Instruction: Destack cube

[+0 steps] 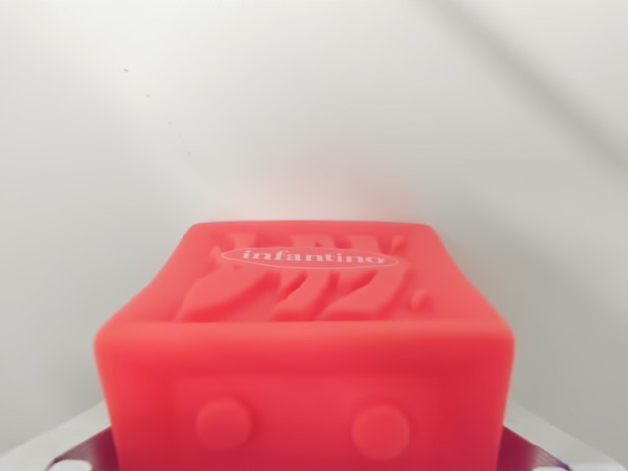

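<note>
Close under the wrist camera, low and centred: red cube (pixel 304 343), "infantino" embossed on top, two round studs on the near face. Either side of it, the dark purple gripper fingers, over a white surface (pixel 314 108). Tool partly in view; fingers apart, the cube between them.

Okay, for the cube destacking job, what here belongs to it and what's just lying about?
Belongs to the job:
- red cube, with "infantino" lettering on its top

Lying about:
- plain white surface behind

No second cube shows.
</note>
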`<control>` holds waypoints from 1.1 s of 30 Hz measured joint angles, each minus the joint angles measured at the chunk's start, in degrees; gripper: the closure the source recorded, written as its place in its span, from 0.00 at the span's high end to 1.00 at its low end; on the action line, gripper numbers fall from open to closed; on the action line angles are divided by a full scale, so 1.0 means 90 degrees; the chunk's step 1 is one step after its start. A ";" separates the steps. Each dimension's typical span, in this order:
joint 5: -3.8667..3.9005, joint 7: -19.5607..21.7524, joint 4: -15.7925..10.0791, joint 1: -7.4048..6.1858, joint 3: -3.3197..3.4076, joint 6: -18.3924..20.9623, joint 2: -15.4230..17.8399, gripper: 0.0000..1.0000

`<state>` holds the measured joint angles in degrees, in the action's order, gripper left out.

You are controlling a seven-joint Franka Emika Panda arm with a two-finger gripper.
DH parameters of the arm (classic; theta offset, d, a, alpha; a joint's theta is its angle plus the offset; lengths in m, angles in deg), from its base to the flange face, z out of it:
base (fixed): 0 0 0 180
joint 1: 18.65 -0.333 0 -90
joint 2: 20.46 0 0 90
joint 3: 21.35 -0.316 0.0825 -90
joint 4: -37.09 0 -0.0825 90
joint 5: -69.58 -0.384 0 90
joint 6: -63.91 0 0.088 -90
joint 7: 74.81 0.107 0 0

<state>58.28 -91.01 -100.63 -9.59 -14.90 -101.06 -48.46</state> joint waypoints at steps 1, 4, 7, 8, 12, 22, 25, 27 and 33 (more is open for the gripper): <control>0.0000 0.0000 0.0001 0.0001 -0.0002 -0.0003 -0.0005 0.00; 0.0000 0.0000 0.0004 0.0004 -0.0005 -0.0005 -0.0009 1.00; 0.0000 0.0000 0.0006 0.0005 -0.0006 -0.0006 -0.0009 1.00; 0.0000 0.0000 0.0006 0.0005 -0.0006 -0.0006 -0.0009 1.00; 0.0000 0.0000 0.0007 0.0005 -0.0006 -0.0006 -0.0008 1.00; 0.0000 0.0000 0.0008 0.0006 -0.0006 -0.0006 -0.0008 1.00; 0.0000 0.0000 0.0008 0.0006 -0.0006 -0.0006 -0.0008 1.00; 0.0000 0.0000 0.0009 0.0006 -0.0006 -0.0006 -0.0008 1.00; 0.0000 0.0000 0.0009 0.0006 -0.0006 -0.0006 -0.0008 1.00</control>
<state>58.28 -91.01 -100.55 -9.54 -14.96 -101.11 -48.54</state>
